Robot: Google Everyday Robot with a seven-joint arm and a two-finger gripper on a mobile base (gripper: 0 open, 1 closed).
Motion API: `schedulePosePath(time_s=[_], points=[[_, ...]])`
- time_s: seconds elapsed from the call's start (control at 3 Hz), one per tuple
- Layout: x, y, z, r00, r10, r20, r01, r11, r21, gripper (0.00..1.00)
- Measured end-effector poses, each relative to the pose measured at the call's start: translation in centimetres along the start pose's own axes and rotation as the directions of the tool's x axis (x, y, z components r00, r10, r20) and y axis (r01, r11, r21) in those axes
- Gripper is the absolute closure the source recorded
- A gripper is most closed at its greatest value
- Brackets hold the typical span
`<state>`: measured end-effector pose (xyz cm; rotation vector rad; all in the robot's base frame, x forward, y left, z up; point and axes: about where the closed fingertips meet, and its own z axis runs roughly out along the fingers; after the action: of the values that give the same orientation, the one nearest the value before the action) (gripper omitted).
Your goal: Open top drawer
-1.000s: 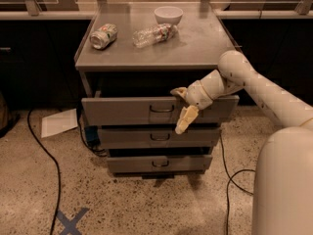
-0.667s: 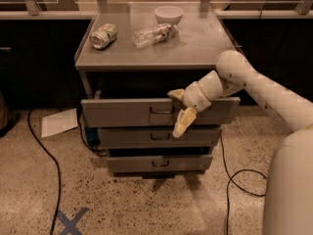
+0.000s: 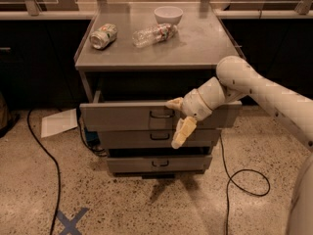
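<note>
Claw is held spread apart beside the handle, top drawer partly out, so probably just more pulling is needed, no grip.

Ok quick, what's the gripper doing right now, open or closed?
Gripper: open, fingers spread at the front of the top drawer, just right of its handle, nothing clamped.

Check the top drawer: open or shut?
Open, partway: the top drawer front sits forward of the two lower drawers. The gripper, fingers spread, is at that front beside the handle.
</note>
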<state>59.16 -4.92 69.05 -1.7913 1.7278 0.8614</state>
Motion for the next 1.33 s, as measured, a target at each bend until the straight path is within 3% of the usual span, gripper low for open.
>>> schedulePosePath(time_s=[0.67, 1.0, 1.33], points=[[-1.2, -3.6, -4.2, 0.999, -0.024, -0.033, 0.027, 0.9973, 0.068, 0.00], [-0.5, -4.1, -4.2, 0.999, 0.015, -0.029, -0.014, 0.9988, 0.046, 0.00], [0.9, -2.5, -2.7, 0.998, 0.067, 0.007, -0.068, 0.9977, 0.008, 0.00]])
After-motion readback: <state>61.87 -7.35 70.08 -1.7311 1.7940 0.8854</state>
